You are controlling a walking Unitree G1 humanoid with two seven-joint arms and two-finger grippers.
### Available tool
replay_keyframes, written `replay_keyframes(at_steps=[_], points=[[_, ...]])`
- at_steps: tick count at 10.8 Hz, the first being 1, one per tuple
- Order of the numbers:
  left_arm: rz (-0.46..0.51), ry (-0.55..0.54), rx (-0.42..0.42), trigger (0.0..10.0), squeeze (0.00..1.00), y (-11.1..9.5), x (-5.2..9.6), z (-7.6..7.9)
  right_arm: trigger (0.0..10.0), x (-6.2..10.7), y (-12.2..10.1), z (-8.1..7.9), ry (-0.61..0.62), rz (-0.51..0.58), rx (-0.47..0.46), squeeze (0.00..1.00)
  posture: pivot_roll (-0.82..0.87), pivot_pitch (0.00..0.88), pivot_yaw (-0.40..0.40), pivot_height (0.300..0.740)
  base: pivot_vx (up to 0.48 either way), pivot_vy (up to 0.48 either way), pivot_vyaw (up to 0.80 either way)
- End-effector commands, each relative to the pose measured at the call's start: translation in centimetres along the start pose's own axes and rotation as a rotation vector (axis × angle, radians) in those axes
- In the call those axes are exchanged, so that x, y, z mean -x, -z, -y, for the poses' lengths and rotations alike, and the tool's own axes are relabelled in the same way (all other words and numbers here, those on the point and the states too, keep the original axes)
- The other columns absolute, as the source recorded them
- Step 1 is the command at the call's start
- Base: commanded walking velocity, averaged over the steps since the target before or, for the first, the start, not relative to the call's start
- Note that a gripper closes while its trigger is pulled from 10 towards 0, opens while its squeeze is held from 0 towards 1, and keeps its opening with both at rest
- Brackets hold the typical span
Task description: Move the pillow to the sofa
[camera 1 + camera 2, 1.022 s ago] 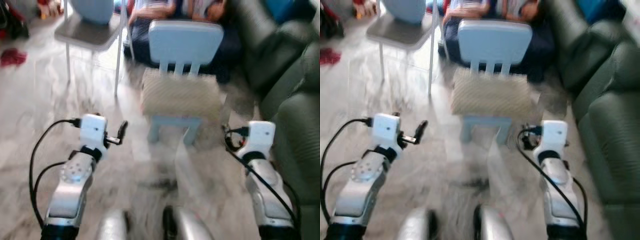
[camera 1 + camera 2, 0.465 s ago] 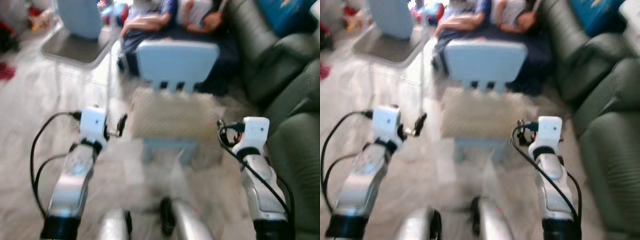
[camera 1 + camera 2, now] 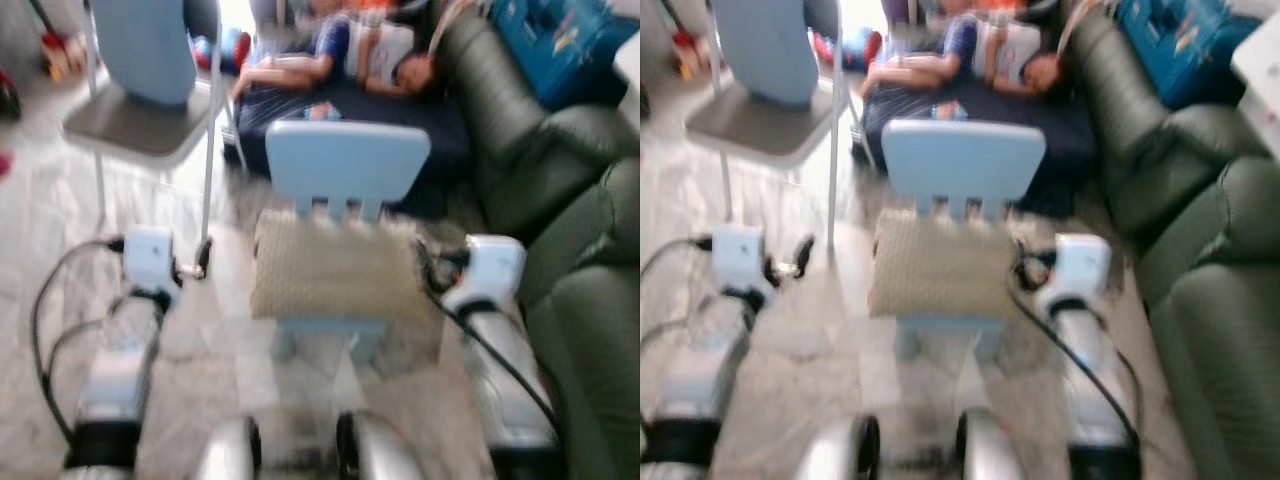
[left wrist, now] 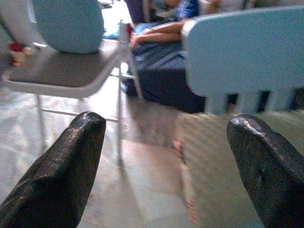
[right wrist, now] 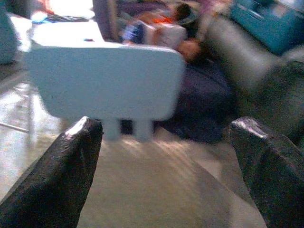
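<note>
Beige pillow (image 3: 335, 277) on small blue chair (image 3: 345, 165), apparently between left end effector (image 4: 166, 156) and right end effector (image 5: 166, 161), both spread apart

I can read no text, label, brand or number anywhere around me. The blue box (image 3: 560, 45) at the sofa's (image 3: 590, 290) far end carries pale printed marks, but they are too blurred for me to make out.

A small light-blue chair (image 3: 346, 165) stands on the pale marble floor (image 3: 40, 220), a grey folding chair (image 3: 140, 120) off to its left, a person (image 3: 330, 55) lying behind it, and a blue box (image 3: 555, 40) far right.
</note>
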State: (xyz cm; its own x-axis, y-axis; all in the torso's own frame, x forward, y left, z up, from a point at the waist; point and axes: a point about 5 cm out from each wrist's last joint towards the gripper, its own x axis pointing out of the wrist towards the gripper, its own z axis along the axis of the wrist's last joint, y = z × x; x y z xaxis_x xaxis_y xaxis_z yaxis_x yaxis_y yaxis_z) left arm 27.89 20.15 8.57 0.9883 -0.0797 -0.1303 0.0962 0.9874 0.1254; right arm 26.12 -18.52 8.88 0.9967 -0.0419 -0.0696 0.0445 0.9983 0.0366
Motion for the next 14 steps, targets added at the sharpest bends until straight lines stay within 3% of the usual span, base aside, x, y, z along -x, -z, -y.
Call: replay_keyframes(at_steps=[1,2,4,5,7,10,12,14], points=[[-0.025,0.026,-0.014,10.0,0.00,0.8,0.9,0.1,10.0,0.8,0.3,-0.1,-0.010,-0.009,0.001,0.00,0.03,0.073,-0.039,0.740,0.000,0.000,0.00],[-0.042,0.071,-0.045,10.0,0.00,2.1,1.9,0.8,10.0,2.1,1.8,-0.3,-0.028,-0.043,0.017,0.00,0.03,0.044,-0.022,0.740,0.000,0.000,0.00],[-0.031,0.114,-0.069,10.0,0.00,2.3,1.7,2.0,10.0,3.0,2.8,-0.1,-0.032,-0.047,0.021,0.00,0.02,0.023,0.011,0.740,0.000,0.000,0.00],[-0.029,0.163,-0.092,10.0,0.00,2.1,1.2,2.8,10.0,2.7,3.0,0.2,0.018,-0.047,0.014,0.00,0.00,0.026,0.030,0.740,0.000,0.000,0.00],[-0.016,0.183,-0.099,10.0,0.00,1.6,0.2,2.8,10.0,2.6,3.1,0.3,0.026,-0.040,0.022,0.00,-0.01,0.029,0.036,0.740,0.000,0.000,0.00],[0.022,0.132,-0.063,10.0,0.00,0.7,-0.9,2.7,10.0,0.8,2.3,0.6,-0.001,-0.010,0.071,0.00,0.00,0.043,0.037,0.740,0.000,0.000,0.00],[0.031,0.117,-0.060,10.0,0.00,0.6,-0.9,2.8,10.0,-0.2,1.5,0.7,-0.001,0.016,0.087,0.00,0.00,0.063,0.036,0.740,0.000,0.000,0.00],[0.018,0.113,-0.022,10.0,0.00,1.3,-0.4,2.8,10.0,0.2,2.1,1.0,0.000,-0.004,0.098,0.00,0.00,0.083,0.003,0.740,0.135,0.000,-0.24]])
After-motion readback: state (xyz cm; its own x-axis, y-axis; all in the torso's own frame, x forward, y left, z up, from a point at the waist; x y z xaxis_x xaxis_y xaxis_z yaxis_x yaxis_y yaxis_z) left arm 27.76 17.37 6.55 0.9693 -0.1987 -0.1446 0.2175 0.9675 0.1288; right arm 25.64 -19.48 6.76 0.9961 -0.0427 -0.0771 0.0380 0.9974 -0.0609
